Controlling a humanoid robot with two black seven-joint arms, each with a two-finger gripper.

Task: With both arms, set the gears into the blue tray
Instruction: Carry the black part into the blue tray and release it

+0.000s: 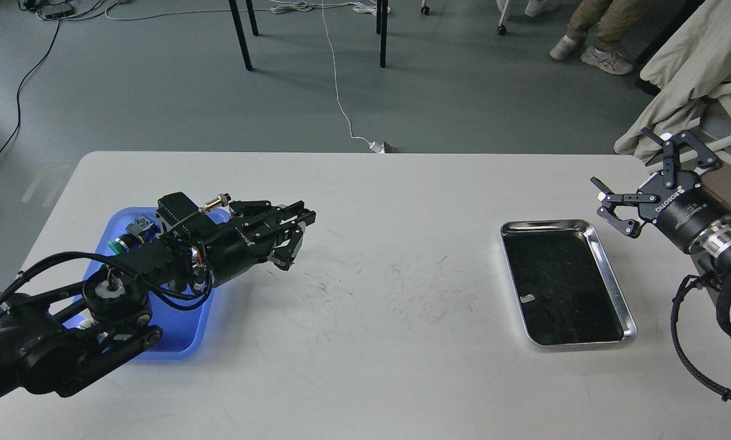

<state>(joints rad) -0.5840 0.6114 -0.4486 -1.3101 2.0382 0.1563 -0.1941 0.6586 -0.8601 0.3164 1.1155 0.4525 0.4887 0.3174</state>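
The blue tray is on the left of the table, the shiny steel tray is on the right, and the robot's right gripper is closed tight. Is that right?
Almost. The head view shows the right gripper wide open, fingers spread, holding nothing. The rest is right: the blue tray lies on the left of the table and the shiny steel tray on the right.

steel tray (610,275) right on table (402,366) | green-capped push-button (118,245) left

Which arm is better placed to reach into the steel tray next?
Right, probably. The right gripper, jaws open, hangs just beside the steel tray. The left gripper sits far across the table, over the blue tray edge.
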